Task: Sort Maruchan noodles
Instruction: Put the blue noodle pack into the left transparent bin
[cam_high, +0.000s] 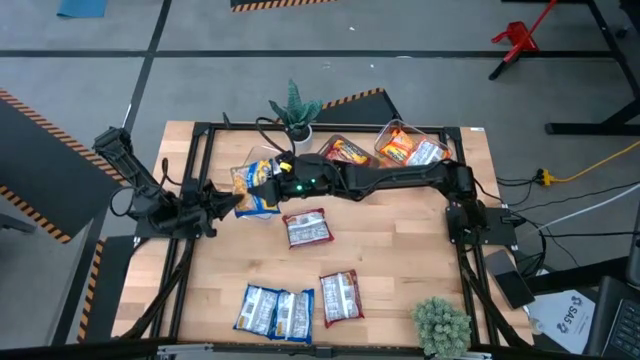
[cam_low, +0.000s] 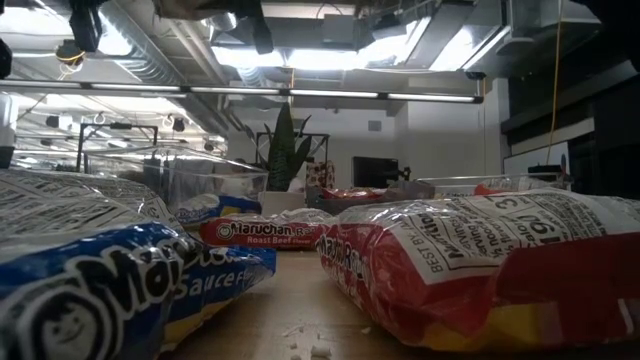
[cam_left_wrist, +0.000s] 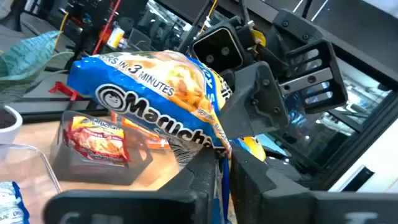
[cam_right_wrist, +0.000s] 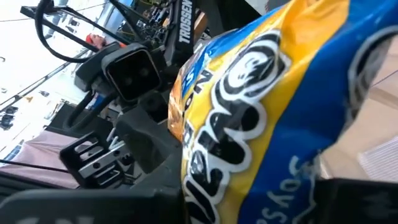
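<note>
A blue-yellow Maruchan packet (cam_high: 255, 187) hangs in the air between both arms over the table's far left part. My left gripper (cam_high: 232, 205) comes at it from the left and my right gripper (cam_high: 268, 180) reaches across from the right; each is shut on the packet. The left wrist view shows the packet (cam_left_wrist: 155, 93) tilted above my left gripper (cam_left_wrist: 219, 177). In the right wrist view the packet (cam_right_wrist: 249, 112) fills the space at my right gripper (cam_right_wrist: 249, 202). Other packets lie flat on the table: a red one (cam_high: 307, 228) and several near the front edge (cam_high: 295, 310). My left gripper pinches the packet's thin sealed edge (cam_left_wrist: 221, 155) between its two fingers, coming level from the table's left. The packet is lifted clear and tilts up from the fingers. My right gripper holds the packet's body (cam_right_wrist: 273, 168) between its nearly closed fingers, from the table's right; the packet hides the contact.
Two clear bins with orange and red packets (cam_high: 345, 150) (cam_high: 410, 148) stand along the far edge. A potted plant (cam_high: 295, 110) is at the far middle, another (cam_high: 440, 325) at the near right corner. The low view shows packets (cam_low: 480, 260) close to the camera.
</note>
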